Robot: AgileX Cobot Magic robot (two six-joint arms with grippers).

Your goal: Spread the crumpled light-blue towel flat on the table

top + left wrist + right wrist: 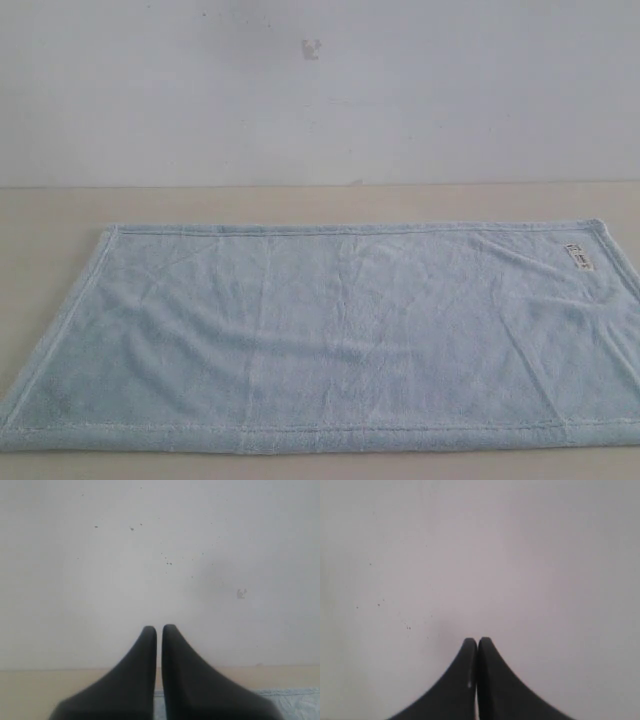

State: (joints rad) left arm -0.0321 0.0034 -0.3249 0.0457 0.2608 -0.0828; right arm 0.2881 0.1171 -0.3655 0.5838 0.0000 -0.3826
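Plain white wall (150, 90) at the back, with one small grey mark (312, 48) in the upper middle of the frame. Below it, wide pale beige table (60, 205), bare along the far strip and at the left side.

On the table, light-blue towel (330, 330), filling the middle and bottom of the frame from the left edge to the right edge. Looks flat already, with only a few soft ripples near the middle. Neat hem (330, 229) all the way round. Small white tag (580, 257) near the upper right corner.

Looks soft, fluffy and light. Bends and folds easily, so no good for pushing like a board. Not slippery, not breakable. Best to pinch at a corner or on the thicker hem, then pull gently outward to smooth a ripple.

Up in front of the wall, left claw (159, 628) pressed together, pinching nothing, with a bit of towel in the lower right of that view and a strip of table beside it. Same for the right claw (477, 640): pressed together, empty, only wall behind. No claw to see in the outside view.
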